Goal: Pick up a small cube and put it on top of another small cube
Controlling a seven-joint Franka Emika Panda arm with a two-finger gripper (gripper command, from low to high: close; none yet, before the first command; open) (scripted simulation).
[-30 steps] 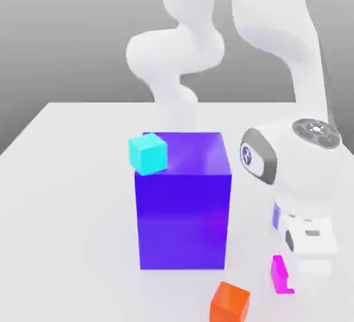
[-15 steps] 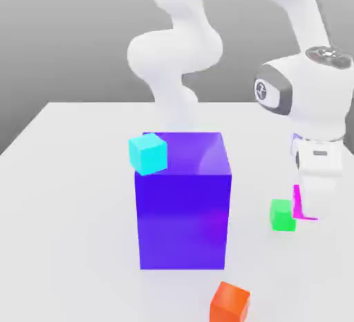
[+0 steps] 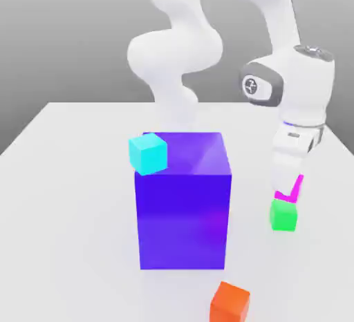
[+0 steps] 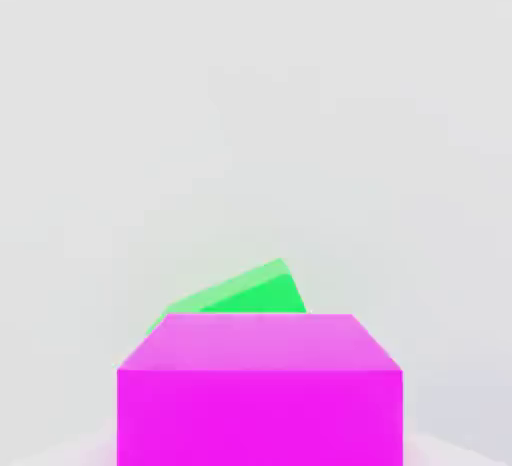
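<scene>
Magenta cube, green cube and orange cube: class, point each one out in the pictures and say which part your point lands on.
magenta cube [image 4: 260, 394], hand view, its near face.
green cube [image 3: 283, 215], exterior view, its front face.
orange cube [image 3: 230, 303], exterior view, its front face.

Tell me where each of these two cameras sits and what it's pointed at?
Exterior view: sits off the arm, looking across the white table at the big blue block, cyan cube, orange cube and the white arm with its gripper.
Hand view: rides on the hand, looking at the pink cube close up, with the green cube beyond it.
Shared: the pink cube and the green cube.
</scene>
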